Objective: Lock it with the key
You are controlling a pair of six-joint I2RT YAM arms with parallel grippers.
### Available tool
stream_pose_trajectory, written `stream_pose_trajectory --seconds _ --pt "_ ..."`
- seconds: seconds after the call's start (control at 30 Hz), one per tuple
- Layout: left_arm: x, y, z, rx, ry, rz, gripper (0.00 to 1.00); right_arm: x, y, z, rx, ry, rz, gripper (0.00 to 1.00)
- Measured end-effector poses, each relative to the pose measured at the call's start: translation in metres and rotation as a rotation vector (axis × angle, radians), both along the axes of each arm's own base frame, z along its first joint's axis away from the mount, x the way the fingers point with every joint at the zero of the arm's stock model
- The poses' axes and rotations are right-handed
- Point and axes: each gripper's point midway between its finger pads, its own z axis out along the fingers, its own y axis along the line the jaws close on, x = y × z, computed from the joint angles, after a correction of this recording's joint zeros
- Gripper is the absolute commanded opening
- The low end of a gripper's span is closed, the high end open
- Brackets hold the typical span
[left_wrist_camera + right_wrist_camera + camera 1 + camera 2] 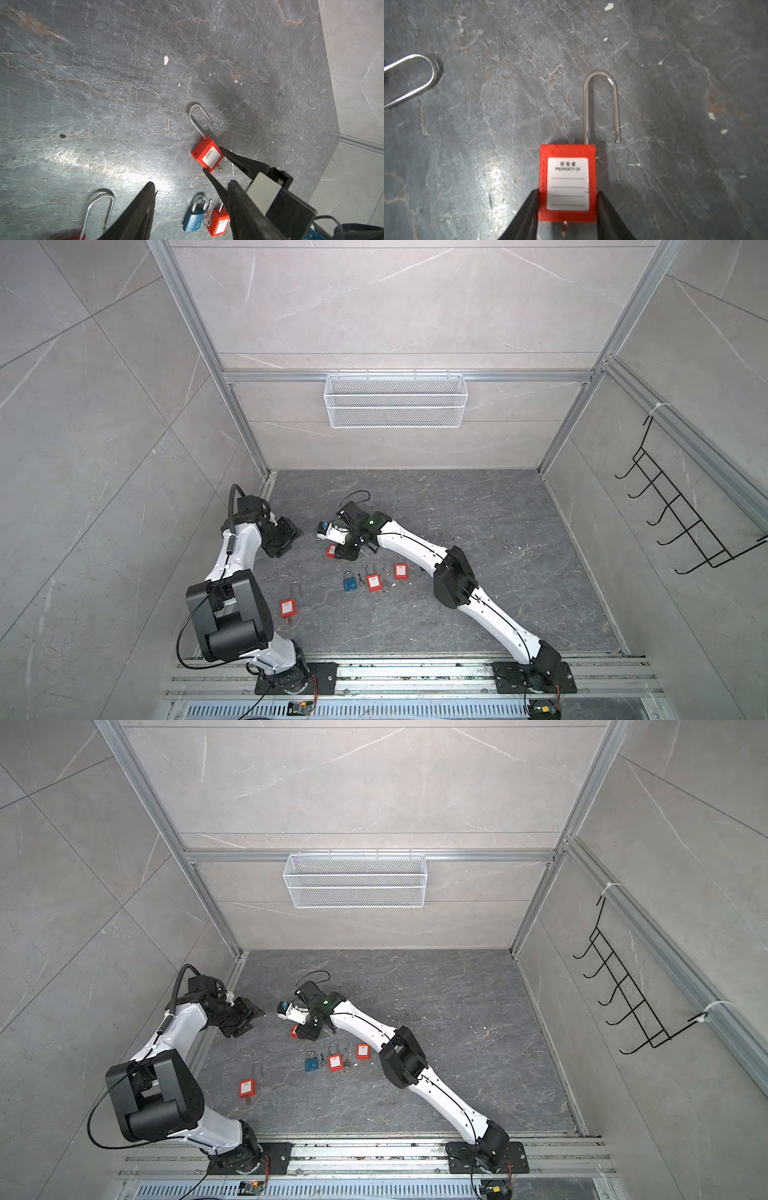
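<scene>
The right gripper [568, 192] has its two black fingers [529, 207] pressed against opposite sides of the red padlock [568, 178], pinching the lower half of its body as it lies label-up on the dark stone tabletop [467, 145]. The lock's steel shackle [586, 108] stands open, its free end clear of the body. A metal sliver [565, 225] pokes from under the body, too blurred to name as a key. In both top views this lock lies left of centre, farther from the arm bases than a row made of a blue padlock [349, 581], a middle red padlock [373, 581] and an end red padlock [400, 570]. A ring of keys [207, 214] rests between the blue one and its red neighbour. The left gripper [192, 184] is held above the table, fingers spread, nothing between them
</scene>
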Motion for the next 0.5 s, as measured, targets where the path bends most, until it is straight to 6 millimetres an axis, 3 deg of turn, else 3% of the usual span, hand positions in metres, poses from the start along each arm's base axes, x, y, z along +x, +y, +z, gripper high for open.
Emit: stream_pose_trajectory --seconds 0.3,0.5 --pt "-0.012 -0.004 0.014 0.049 -0.064 -0.063 0.57 0.001 -0.001 0.004 0.002 -0.005 0.005 0.38" --pt "-0.024 -0.008 0.029 0.082 -0.131 -0.091 0.56 0.006 -0.014 0.025 -0.012 -0.045 0.041 0.38"
